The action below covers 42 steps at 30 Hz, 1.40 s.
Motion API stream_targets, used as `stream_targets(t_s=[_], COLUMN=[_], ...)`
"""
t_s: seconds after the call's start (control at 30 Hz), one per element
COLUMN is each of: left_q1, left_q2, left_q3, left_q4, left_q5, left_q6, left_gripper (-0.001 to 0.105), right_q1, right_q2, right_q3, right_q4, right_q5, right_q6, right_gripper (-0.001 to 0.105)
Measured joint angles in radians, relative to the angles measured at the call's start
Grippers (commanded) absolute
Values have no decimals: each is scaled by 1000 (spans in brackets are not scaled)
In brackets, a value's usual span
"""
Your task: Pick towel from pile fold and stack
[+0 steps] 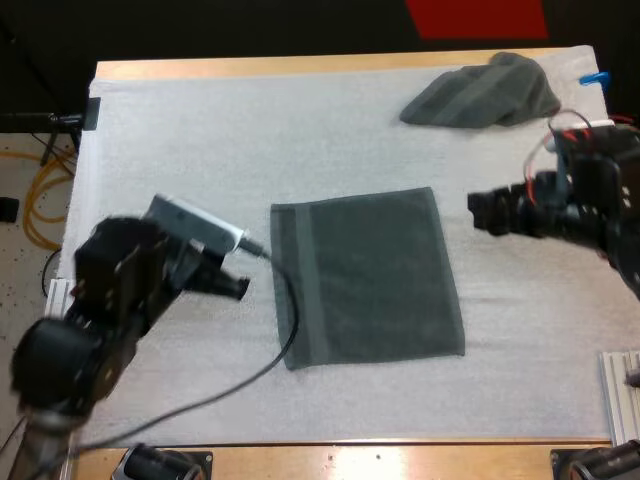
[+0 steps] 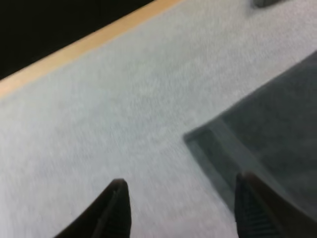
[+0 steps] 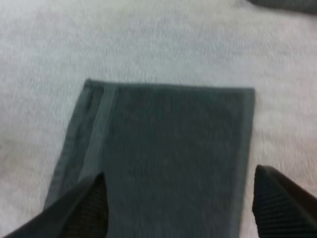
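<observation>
A dark grey-green towel (image 1: pixel 368 277) lies spread flat in the middle of the white mat. A crumpled towel (image 1: pixel 485 93) sits at the far right of the mat. My left gripper (image 1: pixel 236 287) hovers just left of the flat towel's left edge, open, with nothing between its fingers. In the left wrist view the flat towel's corner (image 2: pixel 247 148) lies beside the spread fingertips (image 2: pixel 116 203). My right gripper (image 1: pixel 478 212) hangs just off the flat towel's right edge, open and empty. The right wrist view looks down along the flat towel (image 3: pixel 168 148) between the wide-apart fingers (image 3: pixel 277 198).
The white mat (image 1: pixel 200 140) covers most of the wooden table, with bare mat at the far left and along the near side. A black cable (image 1: pixel 250 370) trails from the left arm across the near mat. A metal rail (image 1: pixel 622 390) stands at the near right.
</observation>
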Motion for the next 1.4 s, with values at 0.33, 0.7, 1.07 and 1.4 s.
stream_targets(t_s=[0.33, 0.7, 1.07, 1.4], left_q1=[0, 0, 0, 0], left_q2=[-145, -153, -153, -153], left_q3=[59, 388, 584, 617], left_q4=[145, 106, -103, -129], left_q5=[113, 214, 372, 404], left_q6=[-267, -355, -516, -544], left_gripper=[54, 67, 67, 67], right_q1=[0, 0, 0, -5], right_q2=[-232, -187, 151, 314], right_q3=[276, 609, 662, 644], right_q4=[96, 2, -217, -322], right_q5=[2, -2, -137, -382], right_q6=[60, 91, 140, 168], right_gripper=[61, 61, 61, 61])
